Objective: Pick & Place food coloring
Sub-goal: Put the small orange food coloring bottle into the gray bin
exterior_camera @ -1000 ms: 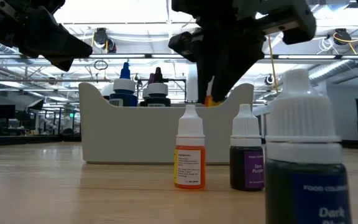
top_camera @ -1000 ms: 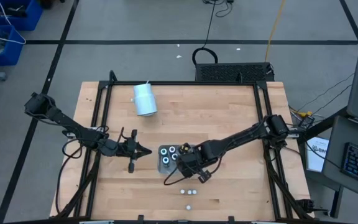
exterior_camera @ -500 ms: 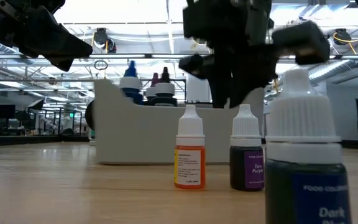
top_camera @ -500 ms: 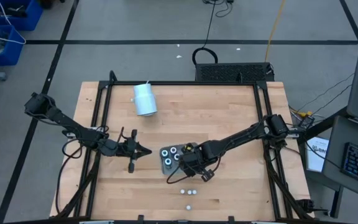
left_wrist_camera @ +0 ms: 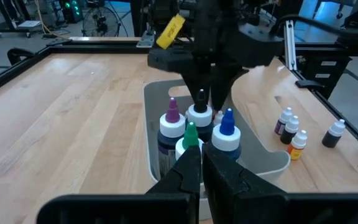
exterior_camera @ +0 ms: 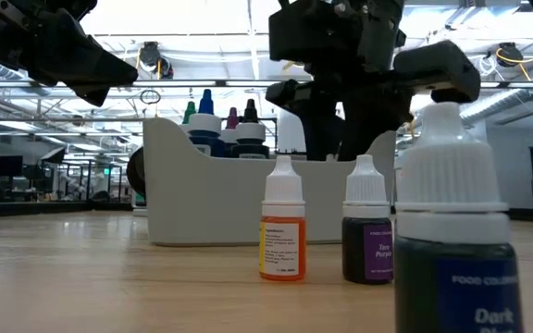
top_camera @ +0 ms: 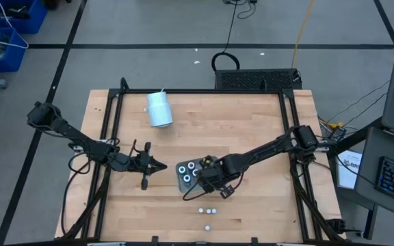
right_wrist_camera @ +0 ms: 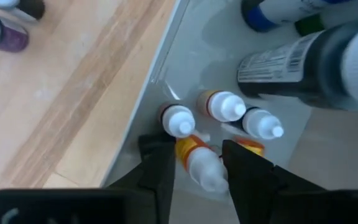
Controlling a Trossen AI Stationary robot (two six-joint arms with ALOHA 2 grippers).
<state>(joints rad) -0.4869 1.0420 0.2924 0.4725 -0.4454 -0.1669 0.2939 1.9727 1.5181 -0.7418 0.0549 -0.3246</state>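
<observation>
The grey tray [top_camera: 181, 179] is now sitting slightly further right on the wooden table [top_camera: 252, 130] than a second ago, nudged as the right arm worked inside it, and in the low view its wall [exterior_camera: 211, 199] is standing turned from how it stood before. The right gripper [right_wrist_camera: 197, 163] is hanging over the tray's right end and its jaws, narrow a moment ago, are spreading apart around a small orange, white-capped bottle [right_wrist_camera: 199, 160], which is leaning among three other small bottles [right_wrist_camera: 224, 106] on the tray floor. That reads as a release: this bottle is being delivered, beside the four larger bottles [left_wrist_camera: 191, 127] already standing in the tray. Four small bottles [top_camera: 206, 211] are waiting on the near table, well apart from the tray. The left gripper [top_camera: 157, 165] is idling left of the tray, fingers pressed together and empty.
</observation>
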